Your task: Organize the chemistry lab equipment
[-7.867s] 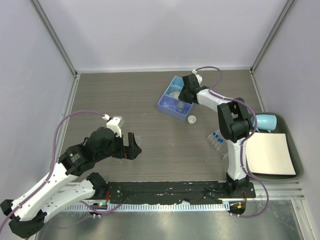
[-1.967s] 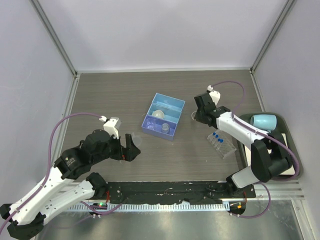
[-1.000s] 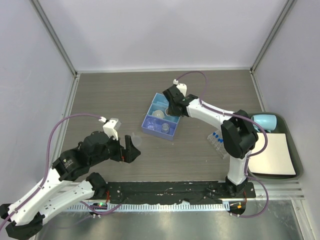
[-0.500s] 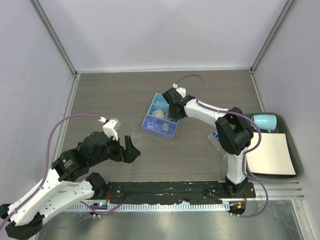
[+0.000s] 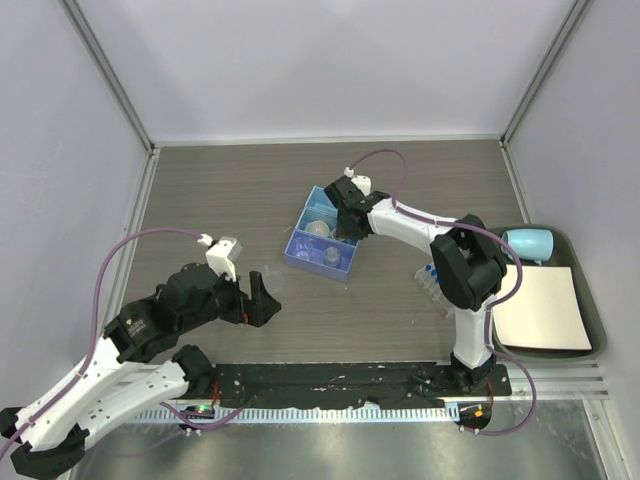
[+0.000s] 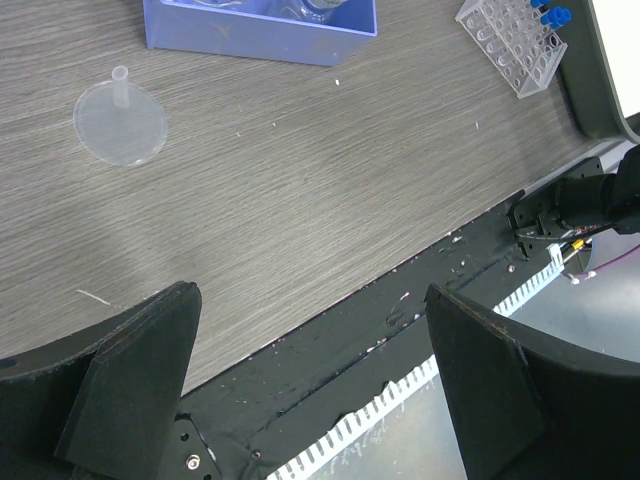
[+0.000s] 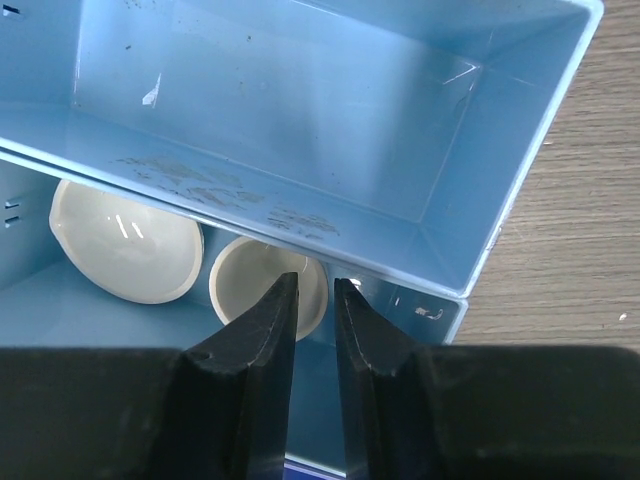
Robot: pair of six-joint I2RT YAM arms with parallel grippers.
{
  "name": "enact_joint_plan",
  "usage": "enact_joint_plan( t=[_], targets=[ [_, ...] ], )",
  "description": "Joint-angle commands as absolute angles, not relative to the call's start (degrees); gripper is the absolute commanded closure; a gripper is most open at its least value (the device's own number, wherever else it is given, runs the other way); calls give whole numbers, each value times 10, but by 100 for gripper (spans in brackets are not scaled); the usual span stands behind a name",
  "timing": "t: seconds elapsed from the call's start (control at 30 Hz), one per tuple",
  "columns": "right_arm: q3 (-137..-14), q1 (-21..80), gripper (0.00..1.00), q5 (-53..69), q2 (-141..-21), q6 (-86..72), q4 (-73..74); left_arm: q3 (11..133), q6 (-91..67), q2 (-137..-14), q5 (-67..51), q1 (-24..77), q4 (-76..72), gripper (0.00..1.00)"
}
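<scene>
Nearest us, the left gripper [image 6: 310,300] hangs with its jaws spread as wide as they go and nothing between them, near a small clear funnel [image 6: 120,122] resting on the table [image 6: 330,190]. A thing that light, we judge, would skid or roll from a careless nudge. To the right stands the clear plastic tube rack [image 5: 440,287] with its blue-capped tubes [image 5: 432,270], and past it the dark green tray [image 5: 572,250] and the pale blue mug [image 5: 528,243], neither ours to sort. Farther out, the blue three-compartment tray [image 7: 520,170] holds a tiny clear beaker [image 5: 328,256] in its near compartment. In the middle one sit a small white dish [image 7: 245,285] and a larger dish [image 7: 125,240] beside it. The right gripper [image 7: 316,300] is over the small white dish, jaws a narrow slit apart with the rim in the gap; we cannot tell whether it is pinched. If the rim is caught when the wrist rises, the dish could tip, knock its neighbour, or drag the tray. We can read no brand, label or writing anywhere.
</scene>
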State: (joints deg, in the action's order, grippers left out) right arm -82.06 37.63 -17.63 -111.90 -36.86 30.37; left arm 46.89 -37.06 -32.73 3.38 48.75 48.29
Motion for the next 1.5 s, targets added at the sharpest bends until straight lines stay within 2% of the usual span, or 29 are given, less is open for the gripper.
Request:
enact_joint_plan(
  t=[0.0, 0.3, 0.5, 0.67, 1.1, 1.47],
  targets=[
    [-838, 374, 73, -192, -1086, -360, 318, 468, -370, -328, 34, 490, 470, 0],
    [-909, 407, 72, -285, -1018, -334, 385, 468, -371, -333, 35, 490, 470, 0],
    [-952, 468, 68, -330, -990, -319, 415, 468, -372, -334, 40, 490, 470, 0],
    [-946, 517, 58, -253, -979, -315, 362, 470, -381, -335, 62, 490, 479, 0],
    [-1036, 585, 52, -95, -1123, -308, 331, 470, -394, -297, 96, 490, 490, 2],
    [-1052, 619, 51, -86, -1172, -308, 344, 470, -397, -287, 105, 490, 491, 2]
  ],
)
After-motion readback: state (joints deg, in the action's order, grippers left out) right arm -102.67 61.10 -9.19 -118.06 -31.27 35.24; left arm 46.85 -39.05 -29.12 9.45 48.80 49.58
